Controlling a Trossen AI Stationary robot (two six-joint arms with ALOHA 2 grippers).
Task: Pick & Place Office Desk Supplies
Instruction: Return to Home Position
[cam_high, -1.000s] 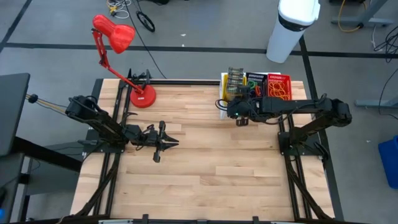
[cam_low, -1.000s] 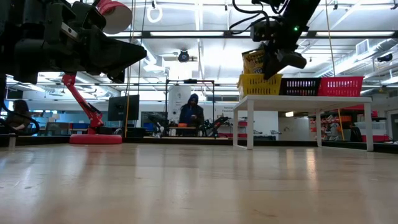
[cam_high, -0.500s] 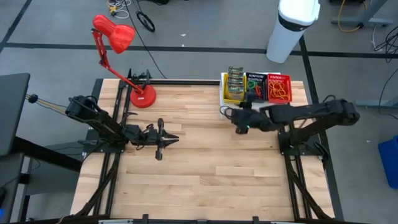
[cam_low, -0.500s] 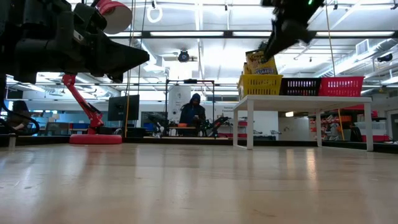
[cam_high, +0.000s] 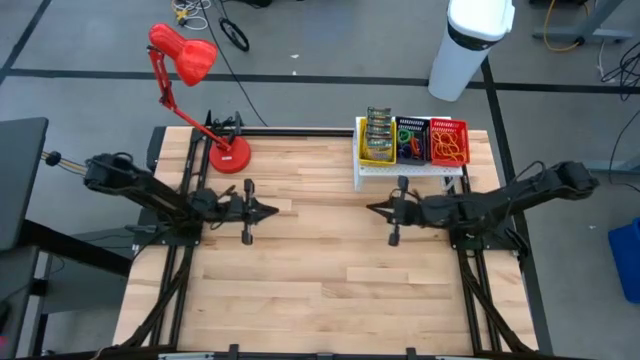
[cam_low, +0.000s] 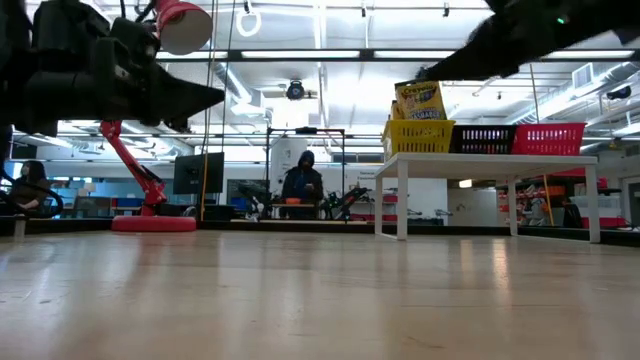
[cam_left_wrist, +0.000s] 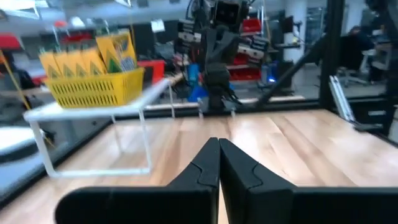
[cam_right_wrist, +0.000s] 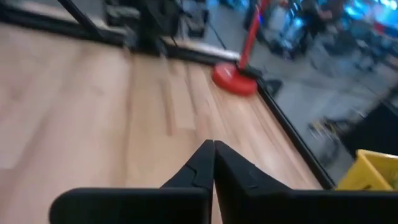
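Crayon boxes (cam_high: 377, 128): several yellow-and-green packs standing upright, close together, in the yellow bin (cam_high: 368, 152). Their tops rise above its rim in the low view.

Black bin (cam_high: 412, 126): touching the yellow bin's side; holds green, blue and orange coloured loops (cam_high: 410, 145).

Red bin (cam_high: 449, 127): next in the row, against the black bin; holds a tangle of orange rubber bands (cam_high: 450, 150).

All three bins stand side by side on top of the white shelf (cam_high: 410, 170), at the far right part of the table (cam_high: 330, 270).

Right gripper (cam_high: 372, 208): above the table just on the near side of the shelf, clear of the bins, pointing toward the table's middle. Its wrist view shows the fingers pressed together, holding nothing.

Left gripper (cam_high: 275, 210): above the left half of the table, pointing toward the right gripper and well apart from it. Fingers together, nothing held.

Red desk lamp (cam_high: 231, 157): base at the far left of the table, head leaning out past the edge.
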